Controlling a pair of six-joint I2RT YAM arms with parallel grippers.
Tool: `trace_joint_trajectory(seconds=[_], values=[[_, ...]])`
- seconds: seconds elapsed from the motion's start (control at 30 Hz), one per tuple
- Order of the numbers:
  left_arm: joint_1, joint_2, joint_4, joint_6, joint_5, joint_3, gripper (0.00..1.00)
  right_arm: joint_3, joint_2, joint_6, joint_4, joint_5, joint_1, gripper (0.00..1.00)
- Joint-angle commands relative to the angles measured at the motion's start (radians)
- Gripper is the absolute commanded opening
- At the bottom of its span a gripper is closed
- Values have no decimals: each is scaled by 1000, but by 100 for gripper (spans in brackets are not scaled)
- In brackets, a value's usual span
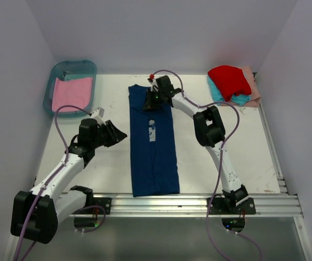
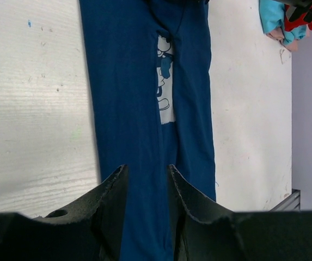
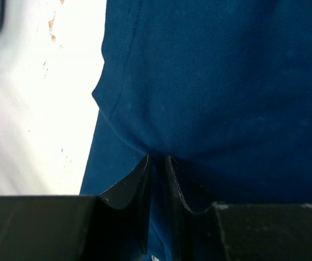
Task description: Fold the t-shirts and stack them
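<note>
A navy blue t-shirt (image 1: 153, 144) with a pale cartoon print lies as a long narrow strip down the middle of the table, also seen in the left wrist view (image 2: 134, 98). At its far end my right gripper (image 1: 149, 100) is shut on a puckered pinch of the navy cloth (image 3: 210, 81), fingertips nearly together (image 3: 158, 157). My left gripper (image 1: 117, 135) hovers left of the strip's middle, open, with nothing between its fingers (image 2: 145, 168). A pink t-shirt (image 1: 73, 92) lies in the bin. Red (image 1: 229, 80), teal (image 1: 218, 93) and peach (image 1: 252, 87) t-shirts are heaped at the back right.
A teal translucent plastic bin (image 1: 55, 81) stands at the back left corner. White walls close in the table at the back and sides. A metal rail (image 1: 199, 204) runs along the near edge between the arm bases.
</note>
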Motion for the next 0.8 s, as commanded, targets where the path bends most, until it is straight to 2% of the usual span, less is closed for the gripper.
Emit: trace_joint_trajectory(seconds=[0.0, 0.27, 0.43, 0.6, 0.67, 0.77], values=[[-5, 11, -4, 38, -24, -7, 38, -4, -58, -11, 22, 37, 11, 17], [-5, 78, 73, 24, -9, -51, 38, 25, -55, -13, 21, 88, 9, 0], [-5, 107, 187, 10, 26, -80, 37, 25, -61, -10, 38, 91, 6, 0], [-5, 130, 457, -25, 105, -119, 36, -47, -103, 16, 133, 51, -2, 0], [-6, 167, 618, -46, 123, -132, 36, -78, -127, 38, 182, 4, -14, 0], [-5, 269, 775, -77, 134, -107, 36, -147, -155, 93, 295, -54, -34, 0]])
